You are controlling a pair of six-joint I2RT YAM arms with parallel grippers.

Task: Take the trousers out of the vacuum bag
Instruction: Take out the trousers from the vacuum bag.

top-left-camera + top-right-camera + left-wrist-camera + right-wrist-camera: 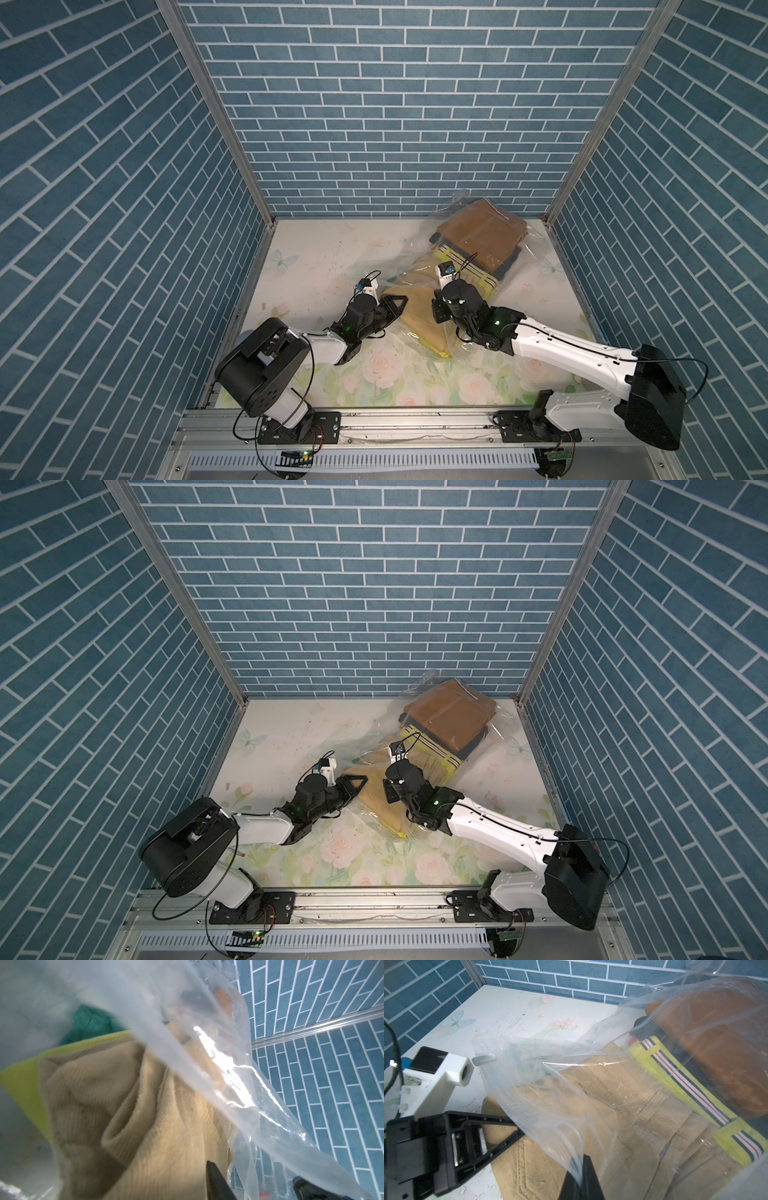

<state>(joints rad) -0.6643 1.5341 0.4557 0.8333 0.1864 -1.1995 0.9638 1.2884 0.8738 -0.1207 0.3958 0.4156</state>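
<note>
Right hand (582, 1169) clenched on the lip of the vacuum bag (550, 1093), holding the mouth up for my left hand (508, 1130)!

I'm pinching the clear film so the flap is lifted off the khaki trousers (623, 1105), and their near end lies bare over the bench (508, 1012), which gives my left a way in. Left hand is nosed in at that khaki end, fingers part-way apart with cloth and film between them; whether it has bitten, I cannot tell. The other trousers sit deeper in the bag toward the back corner: the lime-yellow pair (643, 1053) with its striped waistband, and the mustard-brown pair (482, 232) on top. My read: grip khaki alone, or the bag drags along.
</note>
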